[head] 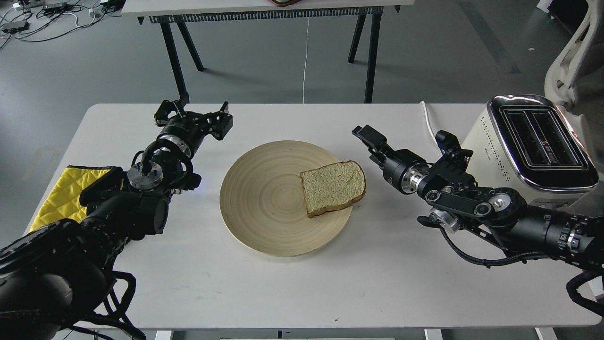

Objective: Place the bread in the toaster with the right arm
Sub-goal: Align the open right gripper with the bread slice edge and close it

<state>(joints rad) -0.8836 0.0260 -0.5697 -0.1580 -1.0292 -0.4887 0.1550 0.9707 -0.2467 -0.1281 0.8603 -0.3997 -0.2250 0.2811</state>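
The bread [333, 187], a pale slice with a brown crust, lies flat on the right side of a round wooden plate [264, 198] in the middle of the table. The cream toaster [533, 146] with a chrome top and two empty dark slots stands at the table's right edge. My right gripper [369, 138] hovers low just right of and behind the bread, a short gap from its crust. It is seen edge-on, so its fingers cannot be told apart. My left gripper [193, 114] is open and empty, left of the plate.
A yellow quilted cloth [59, 193] lies at the table's left edge under my left arm. A white cable [432, 127] runs left of the toaster. Another table's black legs [179, 52] stand beyond the far edge.
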